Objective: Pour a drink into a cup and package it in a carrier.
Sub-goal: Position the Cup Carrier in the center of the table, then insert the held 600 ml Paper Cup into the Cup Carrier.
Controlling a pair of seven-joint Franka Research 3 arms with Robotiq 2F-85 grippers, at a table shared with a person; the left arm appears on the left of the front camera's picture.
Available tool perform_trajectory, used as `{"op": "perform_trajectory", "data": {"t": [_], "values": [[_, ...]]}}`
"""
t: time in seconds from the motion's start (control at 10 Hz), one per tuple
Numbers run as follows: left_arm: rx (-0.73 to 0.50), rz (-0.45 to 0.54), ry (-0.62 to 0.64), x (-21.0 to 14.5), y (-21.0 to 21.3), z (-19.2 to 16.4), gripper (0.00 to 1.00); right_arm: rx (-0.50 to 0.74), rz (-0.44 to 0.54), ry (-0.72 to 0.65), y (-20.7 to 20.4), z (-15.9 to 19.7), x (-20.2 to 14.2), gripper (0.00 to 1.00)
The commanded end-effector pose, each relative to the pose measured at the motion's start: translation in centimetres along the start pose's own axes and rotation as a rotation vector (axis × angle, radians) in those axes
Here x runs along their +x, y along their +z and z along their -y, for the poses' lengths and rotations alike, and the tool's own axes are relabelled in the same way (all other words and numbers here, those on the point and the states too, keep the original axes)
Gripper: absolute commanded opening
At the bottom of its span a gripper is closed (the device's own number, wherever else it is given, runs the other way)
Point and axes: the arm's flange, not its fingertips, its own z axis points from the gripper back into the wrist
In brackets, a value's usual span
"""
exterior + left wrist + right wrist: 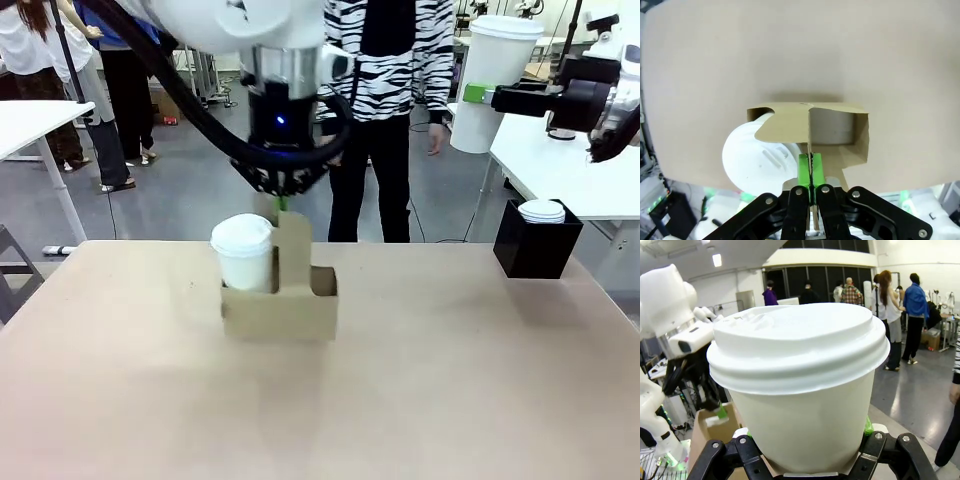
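The brown cardboard carrier [285,308] hangs above the table with a lidded white cup [243,252] in its left slot; the right slot is empty. My left gripper [282,205] comes straight down and is shut on the carrier's upright handle tab. In the left wrist view the green pads [805,170] pinch that tab of the carrier [785,122], with the cup's lid [752,157] beside it. My right gripper [480,94] hangs high at the right, shut on a second lidded white cup [497,75]. That cup [800,385] sits upright in the right gripper [805,452]. The drink is hidden.
A black box [538,250] holding white lids stands at the table's far right edge. A person in a striped top [390,60] stands behind the far edge. Bare tabletop [430,380] stretches in front and to both sides of the carrier.
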Motion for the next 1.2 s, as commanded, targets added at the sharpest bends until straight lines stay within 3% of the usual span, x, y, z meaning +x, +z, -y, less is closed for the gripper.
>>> {"op": "perform_trajectory", "data": {"t": [0.0, 0.2, 0.5, 0.7, 0.8, 1.1], "values": [[-0.069, 0.008, 0.012, -2.0, -1.8, 1.5, 0.02, -0.003, 0.012, 0.019, -0.4, 0.0, 0.3, 0.81], [-0.087, 0.014, -0.011, -4.1, -3.7, 4.2, 0.02, -0.003, 0.012, 0.019, -0.4, 0.0, 0.3, 0.81], [-0.093, 0.009, -0.004, -5.5, -6.3, 5.6, 0.02, -0.003, 0.012, 0.019, -0.4, 0.0, 0.3, 0.81], [-0.019, 0.007, 0.008, -6.2, -7.6, 6.0, 0.02, -0.003, 0.012, 0.019, -0.4, 0.0, 0.3, 0.81], [-0.082, -0.002, -0.024, -5.3, -6.3, 6.1, 0.02, -0.003, 0.012, 0.019, -0.4, 0.0, 0.3, 0.81], [-0.082, -0.002, -0.024, -5.3, -6.3, 6.1, 0.02, -0.003, 0.012, 0.019, -0.4, 0.0, 0.3, 0.81]]}}
